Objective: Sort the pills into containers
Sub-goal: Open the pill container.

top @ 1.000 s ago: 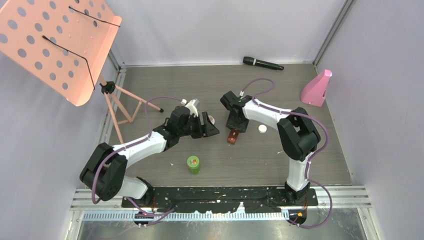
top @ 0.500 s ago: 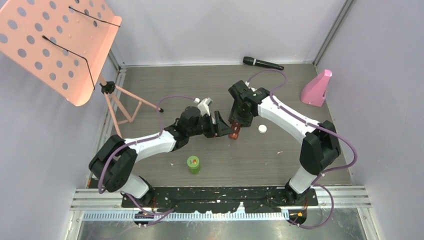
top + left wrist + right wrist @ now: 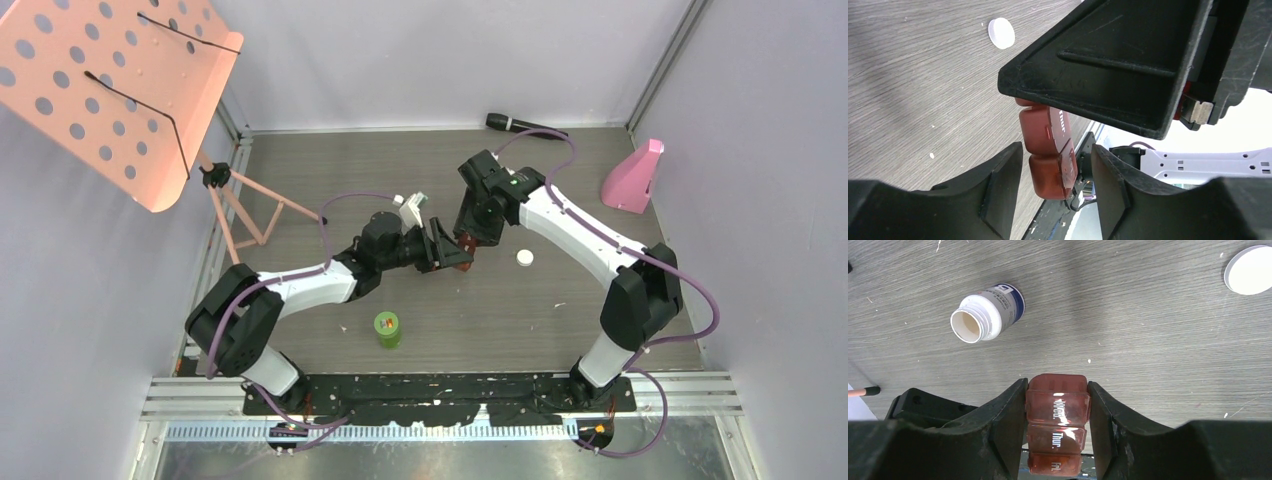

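My right gripper (image 3: 1057, 390) is shut on a brown translucent pill case (image 3: 1058, 412) with day labels and holds it above the table. In the top view that gripper (image 3: 476, 228) holds the case (image 3: 467, 243) at mid-table. My left gripper (image 3: 1055, 152) is open, and its fingers stand either side of the case's lower end (image 3: 1048, 170) with gaps on both sides. It also shows in the top view (image 3: 448, 254). A white bottle (image 3: 988, 316) stands upright, uncapped. A green-lidded bottle (image 3: 387, 328) stands nearer the arm bases.
A white cap (image 3: 525, 257) lies right of the grippers and shows in the wrist views too (image 3: 1001, 33) (image 3: 1250, 270). A black microphone (image 3: 522, 126) lies at the back. A pink object (image 3: 632, 178) stands at the right wall, and an orange music stand (image 3: 110, 80) at the left.
My right gripper has lifted the brown case off the table and drawn back a little. My left gripper has reached right until its open fingers flank the case's end.
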### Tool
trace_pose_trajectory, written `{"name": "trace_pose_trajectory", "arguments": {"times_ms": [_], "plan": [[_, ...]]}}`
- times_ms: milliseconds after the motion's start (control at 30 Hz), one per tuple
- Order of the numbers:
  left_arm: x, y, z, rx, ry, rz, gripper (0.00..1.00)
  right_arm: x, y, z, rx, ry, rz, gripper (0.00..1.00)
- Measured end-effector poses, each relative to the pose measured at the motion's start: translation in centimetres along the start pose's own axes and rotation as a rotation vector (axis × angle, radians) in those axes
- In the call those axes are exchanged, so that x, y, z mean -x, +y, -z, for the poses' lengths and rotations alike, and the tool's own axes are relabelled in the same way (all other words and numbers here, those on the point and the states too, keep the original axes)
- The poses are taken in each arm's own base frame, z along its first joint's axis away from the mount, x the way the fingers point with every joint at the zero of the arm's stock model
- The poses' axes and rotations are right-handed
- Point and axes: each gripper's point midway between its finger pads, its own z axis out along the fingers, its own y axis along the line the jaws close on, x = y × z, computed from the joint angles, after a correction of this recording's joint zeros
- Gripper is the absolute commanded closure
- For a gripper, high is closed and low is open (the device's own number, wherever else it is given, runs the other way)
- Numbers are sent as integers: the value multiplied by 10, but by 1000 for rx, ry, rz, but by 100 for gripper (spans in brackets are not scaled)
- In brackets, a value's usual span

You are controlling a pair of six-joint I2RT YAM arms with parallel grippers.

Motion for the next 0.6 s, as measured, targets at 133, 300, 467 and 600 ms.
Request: {"name": "trace_pose_trajectory", "arguments": {"times_ms": [133,300,467,600], "plan": [[1,-2,0,-5,-1,11,63,1,1,0,6,-1,-21,57],[2,-1,0,-3,-4,18,69,5,5,7,32,-16,-37,57],[4,-3,1,-9,-6,13,81,7,8,11,46,-27,-48,57],[5,-2,2,-9,-8,14,100,8,9,11,49,-29,-54,49]]}}
